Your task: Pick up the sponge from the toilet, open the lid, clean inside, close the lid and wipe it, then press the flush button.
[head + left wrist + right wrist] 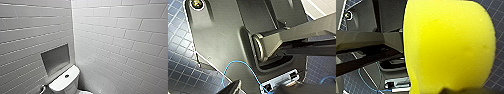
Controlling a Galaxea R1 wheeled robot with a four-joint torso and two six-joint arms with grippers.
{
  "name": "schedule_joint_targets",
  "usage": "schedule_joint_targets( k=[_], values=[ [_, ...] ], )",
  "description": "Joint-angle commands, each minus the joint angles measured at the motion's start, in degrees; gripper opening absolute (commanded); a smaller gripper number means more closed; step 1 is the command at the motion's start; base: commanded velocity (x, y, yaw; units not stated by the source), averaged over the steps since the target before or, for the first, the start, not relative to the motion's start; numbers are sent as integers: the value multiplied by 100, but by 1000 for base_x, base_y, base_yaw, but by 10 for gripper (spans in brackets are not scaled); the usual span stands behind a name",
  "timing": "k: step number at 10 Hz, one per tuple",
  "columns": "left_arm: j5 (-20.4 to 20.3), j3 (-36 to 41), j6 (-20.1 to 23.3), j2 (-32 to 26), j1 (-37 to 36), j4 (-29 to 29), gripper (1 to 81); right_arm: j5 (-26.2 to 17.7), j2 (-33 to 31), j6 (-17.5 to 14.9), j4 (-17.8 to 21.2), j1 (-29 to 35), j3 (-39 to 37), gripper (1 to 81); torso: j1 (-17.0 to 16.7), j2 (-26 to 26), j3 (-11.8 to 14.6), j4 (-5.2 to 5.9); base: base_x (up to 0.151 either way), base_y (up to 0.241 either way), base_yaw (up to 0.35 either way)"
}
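Note:
The yellow sponge looms large in the right wrist view, with my right gripper shut on it above the dark tiled floor. In the head view the white toilet stands at the bottom edge against the tiled corner. Its flat tank top carries the small dark flush button. Just below the tank a white sliver meets the picture's edge; I cannot tell whether it is the lid. My left gripper is open, hanging low beside my own dark base.
White tiled walls meet in a corner right behind the tank. A grey recessed niche sits in the left wall above it. A metal fitting shows left of the tank. A blue cable loops over my base.

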Motion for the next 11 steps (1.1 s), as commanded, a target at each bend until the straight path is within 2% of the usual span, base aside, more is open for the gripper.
schedule_joint_targets(
  k=[1, 4, 8, 10, 11],
  values=[
    [233, 22, -7, -7, -156, -22, 811, -395, -26, -7, 59, 162, -13, 10, 0, 0, 0, 0, 111, 0, 0],
    [233, 22, -7, 2, -156, -22, 811, -404, -26, -7, 59, 145, -13, 10, 0, 2, 0, 0, 103, 0, 0],
    [164, 57, -16, -59, -147, -22, 811, -422, -95, -42, 68, 135, 30, 10, 9, 6, -2, 0, 0, 0, 0],
    [145, 294, -25, -235, -147, -31, 811, -377, -448, -51, 42, 65, 733, 10, 5, 6, -2, 0, 0, 0, 0],
    [58, 609, -34, -463, -139, -31, 811, -351, -885, -51, 42, 56, 1493, 10, 5, 6, -2, 0, 0, 0, 0]
  ],
)
